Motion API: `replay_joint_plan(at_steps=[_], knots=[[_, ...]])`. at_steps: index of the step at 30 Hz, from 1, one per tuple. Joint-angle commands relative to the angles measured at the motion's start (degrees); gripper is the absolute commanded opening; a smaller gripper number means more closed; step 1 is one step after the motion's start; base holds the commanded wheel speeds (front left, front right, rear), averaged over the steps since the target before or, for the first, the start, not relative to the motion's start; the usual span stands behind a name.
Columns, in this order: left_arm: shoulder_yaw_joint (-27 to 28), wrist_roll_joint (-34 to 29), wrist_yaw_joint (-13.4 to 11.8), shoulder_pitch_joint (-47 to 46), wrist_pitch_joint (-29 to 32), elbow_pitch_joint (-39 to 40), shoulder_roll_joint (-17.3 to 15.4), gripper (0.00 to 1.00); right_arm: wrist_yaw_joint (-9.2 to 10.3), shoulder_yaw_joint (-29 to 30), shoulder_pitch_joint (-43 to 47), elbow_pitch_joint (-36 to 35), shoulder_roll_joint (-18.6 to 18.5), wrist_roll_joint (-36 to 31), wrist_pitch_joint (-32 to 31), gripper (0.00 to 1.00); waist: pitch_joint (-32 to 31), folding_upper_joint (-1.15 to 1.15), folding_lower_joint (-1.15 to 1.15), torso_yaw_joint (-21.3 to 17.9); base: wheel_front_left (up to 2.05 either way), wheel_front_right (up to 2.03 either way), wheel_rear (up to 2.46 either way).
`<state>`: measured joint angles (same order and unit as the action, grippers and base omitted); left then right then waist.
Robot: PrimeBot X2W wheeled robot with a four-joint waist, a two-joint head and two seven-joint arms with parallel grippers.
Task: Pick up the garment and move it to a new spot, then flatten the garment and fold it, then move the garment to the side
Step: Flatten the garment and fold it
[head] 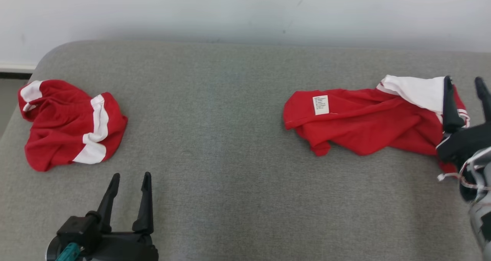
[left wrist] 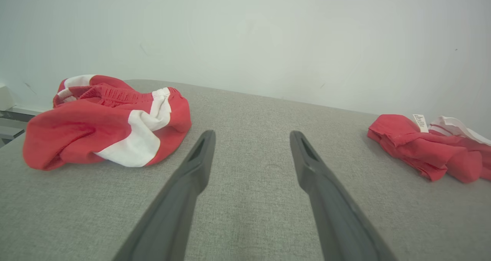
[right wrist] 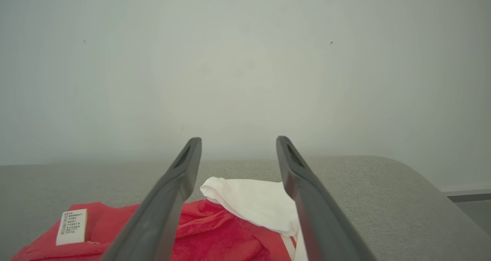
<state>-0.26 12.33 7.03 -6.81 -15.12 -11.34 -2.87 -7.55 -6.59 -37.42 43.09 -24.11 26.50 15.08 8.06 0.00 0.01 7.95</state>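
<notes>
The labelled red garment (head: 368, 126) lies crumpled on the worktop (head: 230, 157). The right hand (head: 463, 80) gapes open over its white end, and the left hand (head: 130, 174) is open, well apart from it. The move looks done; flattening calls for gripping its edges.

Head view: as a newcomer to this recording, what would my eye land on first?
Two red splashes stand out on the grey padded surface: a bunched red-and-white garment at the far left and a second red garment stretched out at the right, its white label facing up. The right claw hangs open over that garment's white end, while the left claw sits open at the lower left, over bare fabric.
</notes>
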Motion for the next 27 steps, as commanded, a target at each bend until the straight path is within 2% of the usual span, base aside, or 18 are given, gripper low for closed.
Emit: replay_joint_plan(at_steps=[1,10,19,27], knots=[[0.7,-0.6,0.0,0.6,0.0,0.3,0.0,1.0,0.13,0.5,3.1,-2.8,1.1,-1.1,0.1,1.0,-1.5,0.0,-0.01,-1.6,0.0,0.0,0.0],[3.4,-1.3,0.2,2.3,0.0,1.3,0.0,1.0,0.13,2.3,15.5,-19.4,6.4,-5.8,0.1,1.0,-2.9,0.0,-0.01,-4.1,0.0,0.0,0.0],[3.8,-2.1,0.0,4.1,0.0,2.3,0.0,1.0,0.13,2.4,25.4,-27.6,10.4,-7.5,0.1,1.0,-4.2,0.0,-0.01,-4.5,0.0,0.0,0.0],[4.8,-3.4,-0.4,5.4,0.0,3.2,0.0,1.0,0.13,3.2,35.2,-34.3,12.5,-10.3,0.1,1.0,-5.1,0.0,-0.01,-4.1,0.0,0.0,0.0]])
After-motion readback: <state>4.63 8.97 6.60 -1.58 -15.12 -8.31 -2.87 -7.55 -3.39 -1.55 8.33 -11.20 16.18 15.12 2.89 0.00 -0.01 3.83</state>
